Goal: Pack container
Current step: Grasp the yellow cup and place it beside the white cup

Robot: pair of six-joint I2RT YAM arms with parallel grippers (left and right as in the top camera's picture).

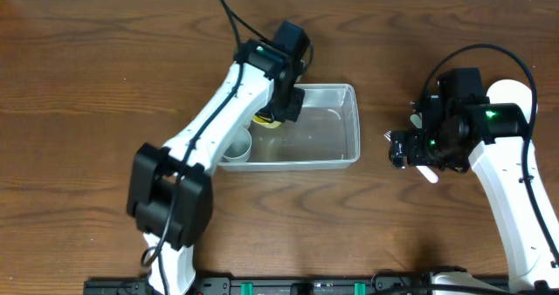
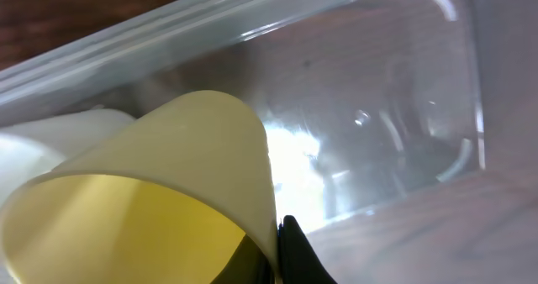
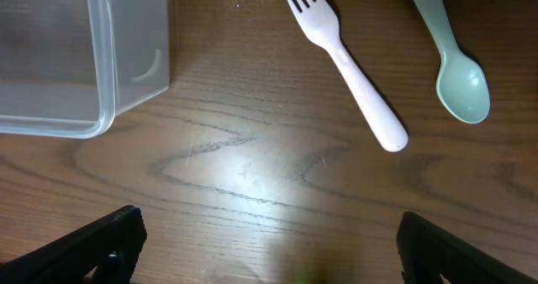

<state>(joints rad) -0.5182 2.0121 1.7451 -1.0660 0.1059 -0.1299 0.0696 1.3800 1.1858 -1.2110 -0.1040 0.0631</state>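
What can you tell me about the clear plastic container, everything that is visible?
The container is a shallow, see-through plastic tub, rectangular with rounded corners and a rolled rim. It rests flat on the wooden table, lidless. Most of its floor is bare. At one end a white cup sits inside, and the left gripper holds a yellow cup there.

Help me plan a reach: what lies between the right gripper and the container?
Bare tabletop only, per the right wrist view, between right gripper and container; the fork and spoon lie aside.
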